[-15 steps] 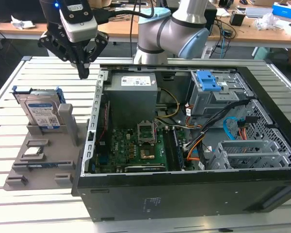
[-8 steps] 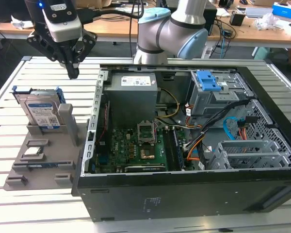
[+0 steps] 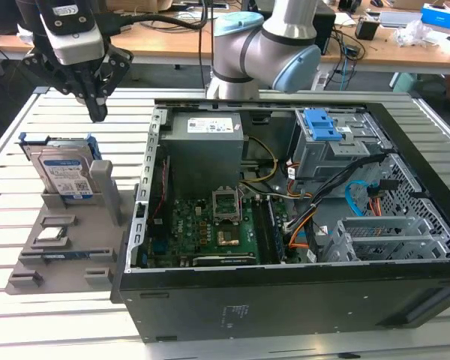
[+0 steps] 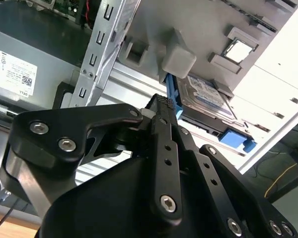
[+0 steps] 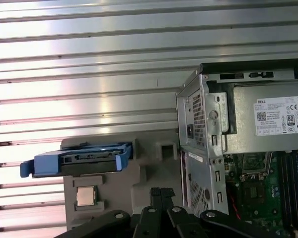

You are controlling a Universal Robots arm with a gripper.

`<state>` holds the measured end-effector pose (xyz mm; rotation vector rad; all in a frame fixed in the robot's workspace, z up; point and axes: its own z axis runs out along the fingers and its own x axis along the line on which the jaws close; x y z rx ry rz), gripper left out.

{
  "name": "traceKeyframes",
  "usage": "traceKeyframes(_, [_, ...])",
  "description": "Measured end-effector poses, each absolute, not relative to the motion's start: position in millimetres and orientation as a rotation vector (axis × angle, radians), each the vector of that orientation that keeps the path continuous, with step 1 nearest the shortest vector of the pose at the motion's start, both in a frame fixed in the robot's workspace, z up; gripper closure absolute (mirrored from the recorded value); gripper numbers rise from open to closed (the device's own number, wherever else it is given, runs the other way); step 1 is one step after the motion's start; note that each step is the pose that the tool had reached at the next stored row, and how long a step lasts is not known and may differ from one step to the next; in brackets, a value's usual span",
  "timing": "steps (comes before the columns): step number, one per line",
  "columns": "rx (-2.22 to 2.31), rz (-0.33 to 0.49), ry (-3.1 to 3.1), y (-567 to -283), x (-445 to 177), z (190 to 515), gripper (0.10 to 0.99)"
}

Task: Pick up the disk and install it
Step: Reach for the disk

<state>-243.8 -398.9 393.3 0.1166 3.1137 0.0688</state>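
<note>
Disk (image 3: 62,171): stood on edge in grey holder (image 3: 105,196), exterior view's left; label faced the camera, long axis apparently upright, top edge running toward case (image 3: 285,300). Gripper (image 3: 97,114): above disk, apart, fingers together, empty. Step judged: approach to pick; grasp called for opening astride top edge.

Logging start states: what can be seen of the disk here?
The disk is a flat silver-grey drive with a blue-and-white label, set in a blue plastic carrier frame. It stands on edge in the grey holder beside the open computer case. The gripper hangs above, not touching it.
</note>
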Motion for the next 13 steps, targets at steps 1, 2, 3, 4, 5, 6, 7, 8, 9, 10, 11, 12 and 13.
traceKeyframes(1, [0.117,0.069,3.114,-398.9,-246.9,393.3,0.98])
traceKeyframes(2, [0.116,0.069,3.114,-398.9,-249.1,393.3,0.98])
traceKeyframes(3, [0.117,0.069,3.114,-398.8,-252.0,393.3,0.98])
traceKeyframes(4, [0.117,0.069,3.114,-398.8,-254.7,393.3,0.98])
traceKeyframes(5, [0.117,0.069,3.114,-398.8,-256.5,393.3,0.98])
traceKeyframes(6, [0.117,0.069,3.114,-398.9,-259.6,393.3,0.98])
traceKeyframes(7, [0.117,0.069,3.114,-398.9,-266.8,393.3,0.98])
traceKeyframes(8, [0.117,0.069,3.114,-398.9,-269.5,393.3,0.98])
traceKeyframes(9, [0.117,0.069,3.114,-398.9,-271.3,393.3,0.98])
traceKeyframes(10, [0.117,0.069,3.114,-398.8,-273.8,393.3,0.98])
traceKeyframes(11, [0.117,0.069,3.114,-398.8,-275.8,393.3,0.98])
traceKeyframes(12, [0.117,0.069,3.114,-398.8,-277.7,393.3,0.98])
traceKeyframes(13, [0.117,0.069,3.114,-398.8,-280.1,393.3,0.98])
